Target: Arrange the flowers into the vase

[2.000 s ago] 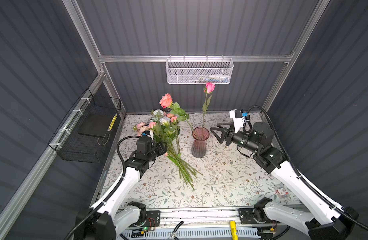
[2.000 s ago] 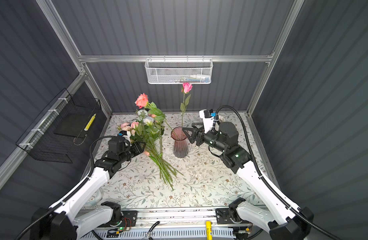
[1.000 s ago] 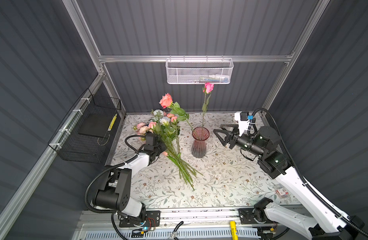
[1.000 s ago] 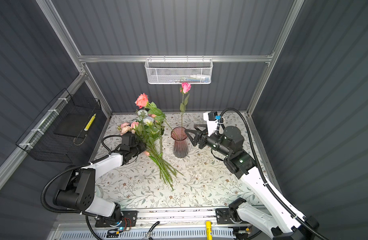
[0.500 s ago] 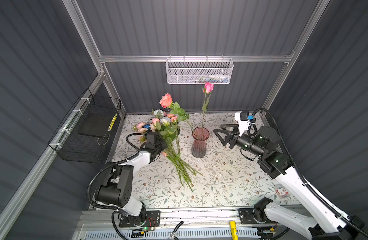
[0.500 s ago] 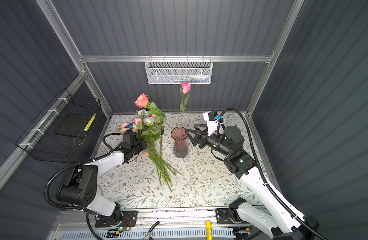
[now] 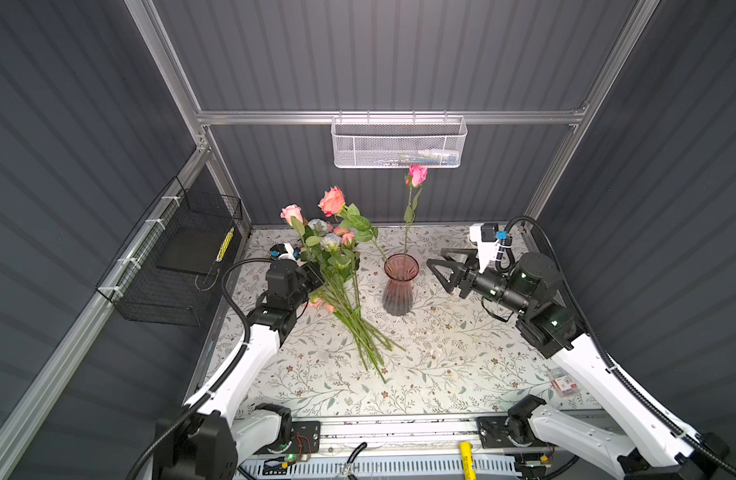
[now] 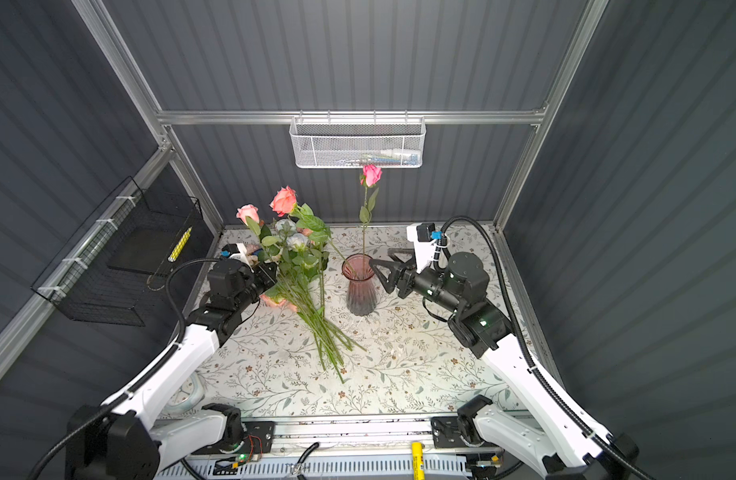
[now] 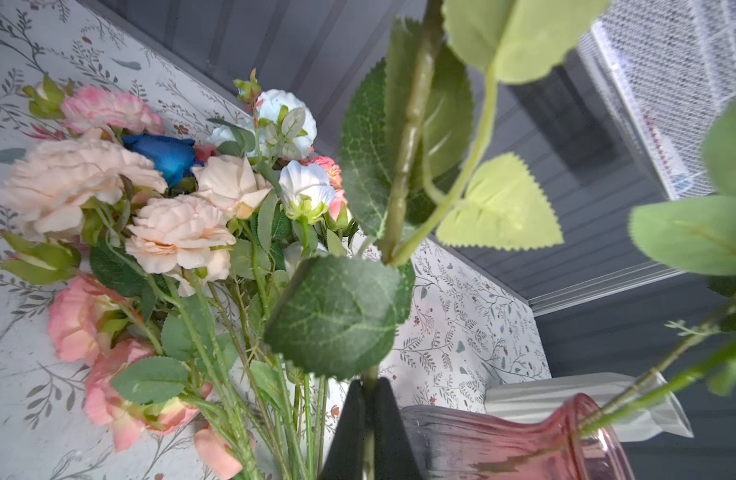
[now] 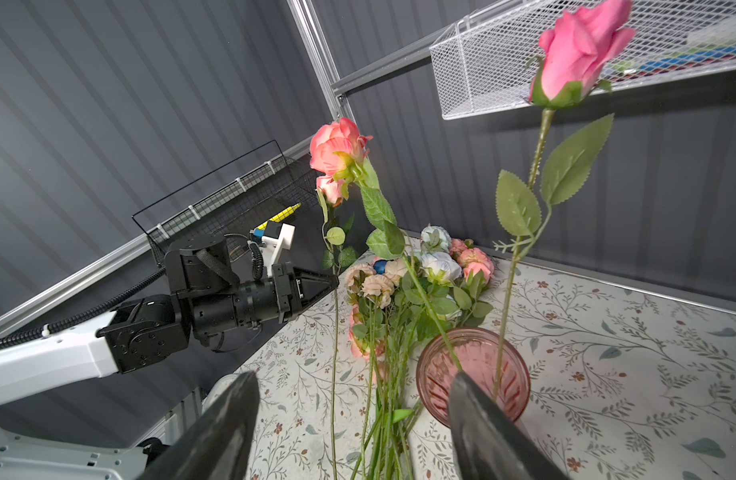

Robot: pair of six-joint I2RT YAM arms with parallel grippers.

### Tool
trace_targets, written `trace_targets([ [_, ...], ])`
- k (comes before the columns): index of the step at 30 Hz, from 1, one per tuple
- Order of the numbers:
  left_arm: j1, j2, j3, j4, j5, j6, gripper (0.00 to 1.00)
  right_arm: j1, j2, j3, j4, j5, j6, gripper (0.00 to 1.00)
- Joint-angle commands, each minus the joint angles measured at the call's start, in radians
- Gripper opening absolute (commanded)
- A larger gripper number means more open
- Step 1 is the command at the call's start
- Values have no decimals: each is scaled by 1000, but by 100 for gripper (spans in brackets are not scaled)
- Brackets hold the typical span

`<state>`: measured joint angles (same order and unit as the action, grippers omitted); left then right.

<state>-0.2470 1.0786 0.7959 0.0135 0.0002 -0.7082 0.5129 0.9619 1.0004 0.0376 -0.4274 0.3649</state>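
Leaves (image 7: 337, 262) hide left tool (image 10: 336, 283) in top views; right wrist shows it clamped on rose stem (image 10: 335, 340); right tool (image 10: 353, 378) apart.

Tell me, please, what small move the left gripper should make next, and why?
Probably lift a little higher: the left gripper is shut on the stem of the pale pink rose, and that stem's foot hangs down beside the bunch, below the rim of the vase.

Left claw (image 10: 335, 282) has lifted a pink rose (image 7: 291, 213).
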Motion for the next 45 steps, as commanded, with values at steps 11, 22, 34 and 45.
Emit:
trace_targets([
  [11,2,-350,289,-430,241,154,0,206,141,189,-133,-167,-189,76],
  [22,1,-366,336,-279,584,180,0,443,544,605,-257,-255,-239,76],
  [34,2,-347,358,-204,639,153,0,472,663,689,-134,-377,-147,18],
  [45,2,-431,296,-176,399,143,100,332,324,361,-18,-123,-188,0],
])
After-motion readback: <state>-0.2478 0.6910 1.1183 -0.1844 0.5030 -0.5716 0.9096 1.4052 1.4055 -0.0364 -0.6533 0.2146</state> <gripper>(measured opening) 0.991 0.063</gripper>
